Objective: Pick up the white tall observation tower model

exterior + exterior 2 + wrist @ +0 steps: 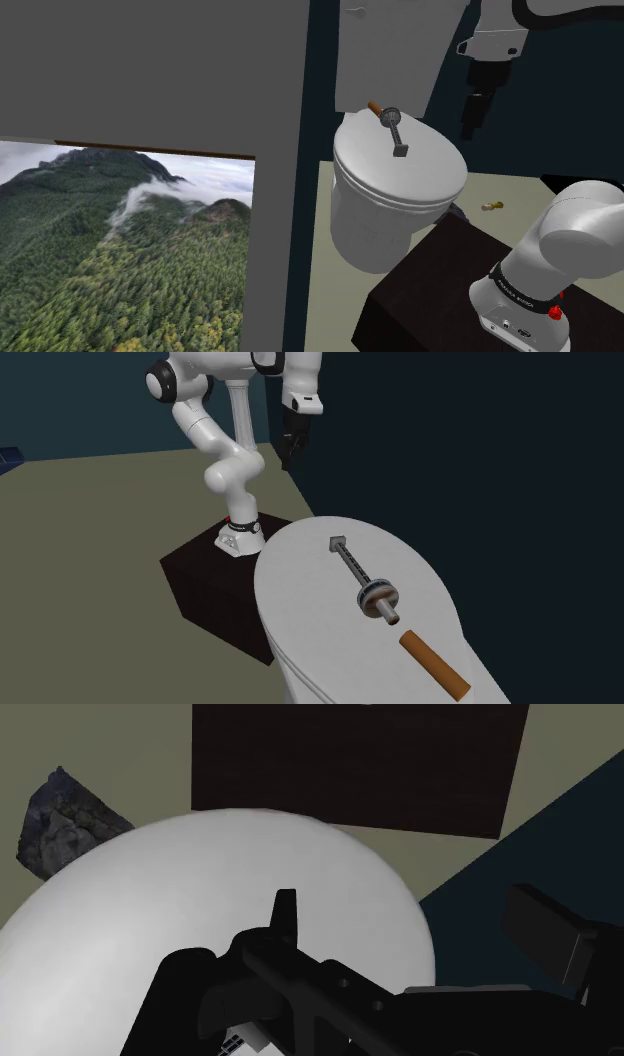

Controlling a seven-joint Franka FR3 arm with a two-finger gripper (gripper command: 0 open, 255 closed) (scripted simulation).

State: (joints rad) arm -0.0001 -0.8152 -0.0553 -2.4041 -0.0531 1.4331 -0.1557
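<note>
Tower (362, 580) lies flat near the middle of the toilet lid (425, 188), just beside a brown stick (434, 665). Your gripper (474, 125) hangs well above, jaws apart; come down across the thin shaft.

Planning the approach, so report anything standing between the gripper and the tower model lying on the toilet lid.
Nothing visible does. The gripper hangs high in open air, off to one side of the tower model, which lies flat on the white lid. The brown cylinder lies by the tower's far end, away from the gripper.
</note>
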